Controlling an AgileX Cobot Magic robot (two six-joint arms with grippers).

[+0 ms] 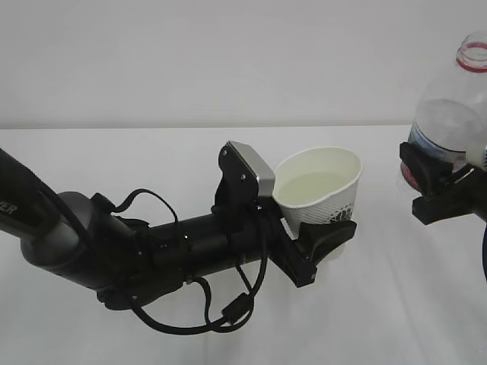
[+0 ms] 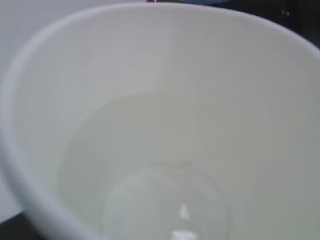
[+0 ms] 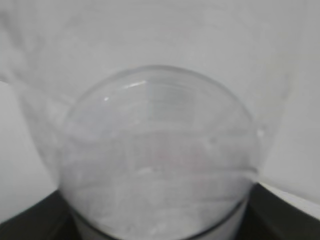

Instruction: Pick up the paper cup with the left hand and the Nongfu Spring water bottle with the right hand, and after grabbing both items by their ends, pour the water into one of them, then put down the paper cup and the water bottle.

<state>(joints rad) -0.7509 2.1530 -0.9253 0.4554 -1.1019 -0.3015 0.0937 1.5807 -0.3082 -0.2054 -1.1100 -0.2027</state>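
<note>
Exterior view: over a white table [image 1: 152,160], left hand [image 1: 319,243] grips paper cup [image 1: 323,190], right hand [image 1: 441,194] grips bottle [image 1: 453,114].

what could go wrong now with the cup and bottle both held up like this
The paper cup has water in it and leans in the left gripper; it may spill on the way down to the table. A tight squeeze could buckle its thin wall. The bottle has no cap, so tipping it in the right gripper could splash whatever is left.
</note>
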